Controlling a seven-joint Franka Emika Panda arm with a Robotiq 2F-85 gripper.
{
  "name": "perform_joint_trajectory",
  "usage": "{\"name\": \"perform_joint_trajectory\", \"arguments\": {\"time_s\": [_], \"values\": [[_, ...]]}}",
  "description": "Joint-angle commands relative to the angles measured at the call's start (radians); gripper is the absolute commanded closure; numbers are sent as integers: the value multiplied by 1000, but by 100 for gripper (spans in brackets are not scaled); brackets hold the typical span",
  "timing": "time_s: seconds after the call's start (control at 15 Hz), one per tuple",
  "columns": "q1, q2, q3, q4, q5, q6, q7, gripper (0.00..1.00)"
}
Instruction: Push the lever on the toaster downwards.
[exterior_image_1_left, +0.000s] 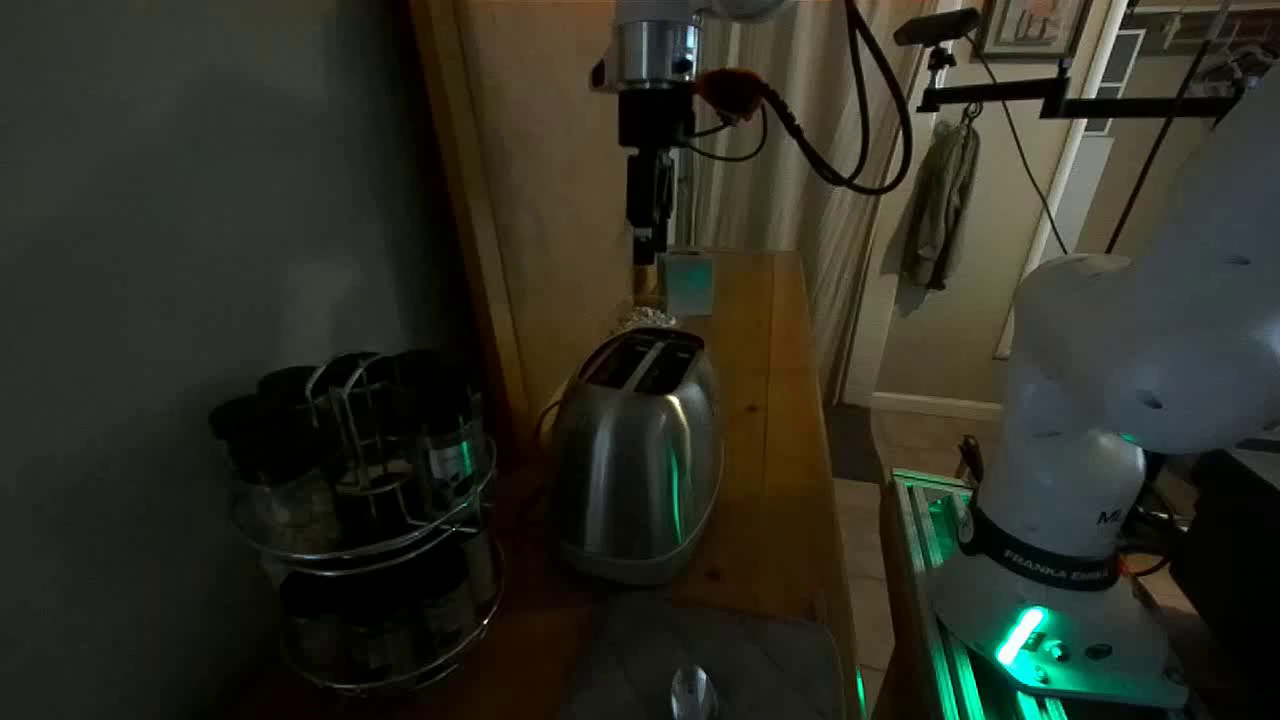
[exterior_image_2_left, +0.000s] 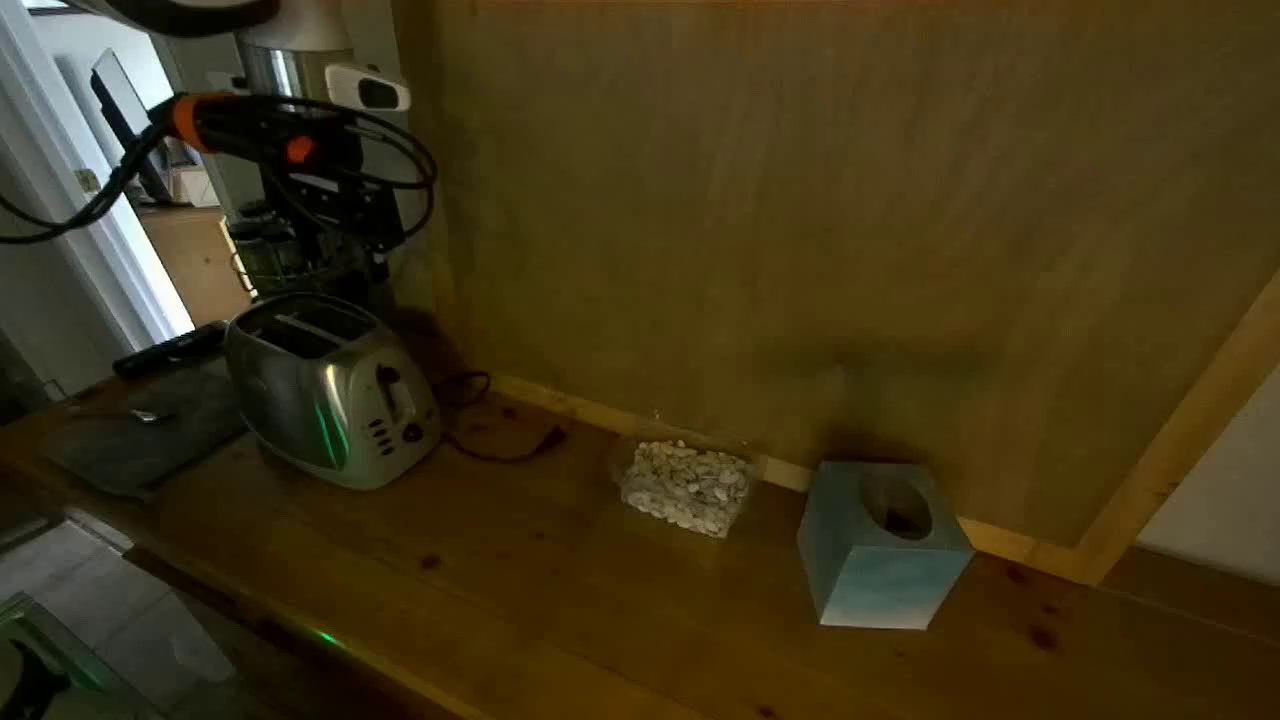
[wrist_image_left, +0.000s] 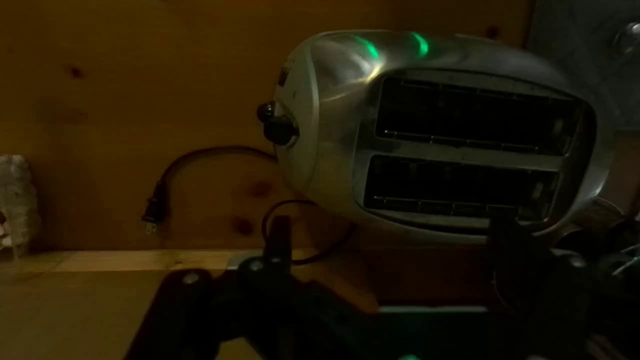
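The shiny silver toaster (exterior_image_1_left: 630, 490) stands upright on the wooden counter; it also shows in an exterior view (exterior_image_2_left: 285, 400) and in the wrist view (wrist_image_left: 337, 107). Its black lever (exterior_image_2_left: 387, 376) sits near the top of the slot on the pale end panel, above a round dark knob (exterior_image_2_left: 412, 432). The lever also shows in the wrist view (wrist_image_left: 279, 131). My gripper (wrist_image_left: 390, 220) is open and empty, with its fingers wide apart. It points down, above the toaster and toward its wall side, apart from the lever. The gripper also shows in an exterior view (exterior_image_1_left: 648, 250).
A wire rack of black-lidded jars (exterior_image_1_left: 365, 560) stands beside the toaster. A grey mat (exterior_image_1_left: 620, 660) with a spoon (exterior_image_1_left: 692, 692) lies at its other end. A plugged-end cord (wrist_image_left: 155, 205), a bag of white pebbles (exterior_image_2_left: 688, 488) and a tissue box (exterior_image_2_left: 885, 575) lie along the wooden wall panel (exterior_image_2_left: 750, 250).
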Motion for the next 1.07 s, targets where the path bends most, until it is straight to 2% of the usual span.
{"name": "perform_joint_trajectory", "arguments": {"time_s": [0.0, 0.47, 0.6, 0.87, 1.0], "values": [[-5, 1, 4, 3, 2, -3, -1, 0], [-5, 1, 4, 3, 2, -3, -1, 0], [-21, -18, 22, -29, -75, 72, 4, 0], [-62, -41, 8, -89, -211, 179, 0, 0], [-85, -38, 0, -103, -238, 172, 31, 3]]}}
